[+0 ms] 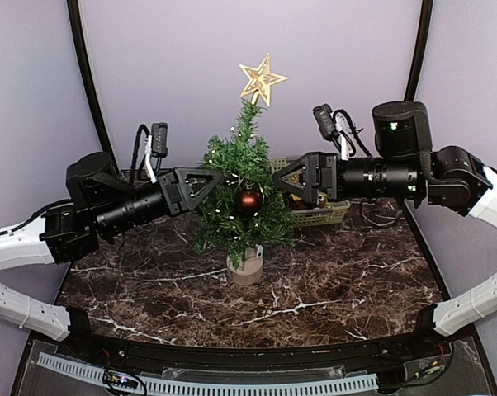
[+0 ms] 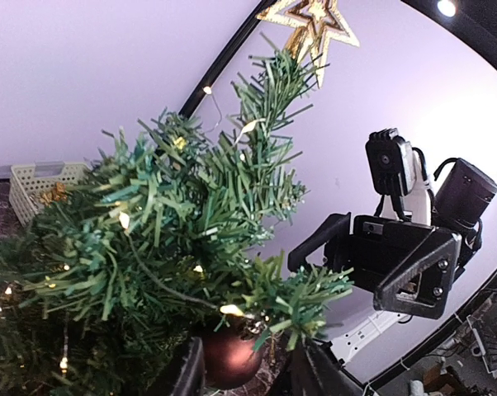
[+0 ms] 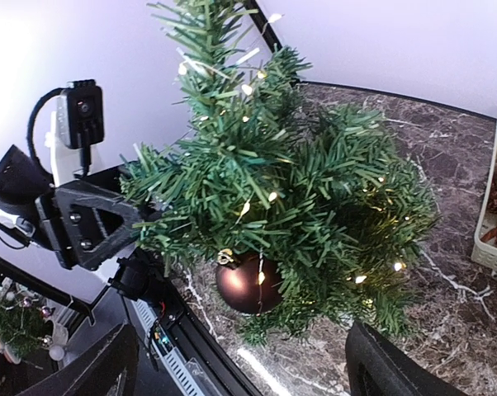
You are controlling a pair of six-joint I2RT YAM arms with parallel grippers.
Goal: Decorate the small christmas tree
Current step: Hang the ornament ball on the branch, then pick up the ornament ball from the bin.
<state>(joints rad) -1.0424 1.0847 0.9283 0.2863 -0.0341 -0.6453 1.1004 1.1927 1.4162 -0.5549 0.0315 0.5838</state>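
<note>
The small christmas tree (image 1: 247,157) stands mid-table in a round tan stump base (image 1: 247,266). It carries lit fairy lights and a gold star (image 1: 262,80) on top. A dark red bauble (image 1: 248,201) hangs from a front branch. My left gripper (image 1: 215,183) reaches into the tree from the left. In the left wrist view its fingers (image 2: 186,375) stand apart with the bauble (image 2: 228,359) between them, a gap on the right side. My right gripper (image 1: 275,183) faces the tree from the right, open wide and empty (image 3: 240,351). The bauble (image 3: 248,283) hangs ahead of it.
A pale woven basket (image 1: 324,216) holding pinecones and more ornaments sits behind the tree on the right, under my right arm. It also shows at the right edge of the right wrist view (image 3: 489,247). The two grippers face each other closely across the tree.
</note>
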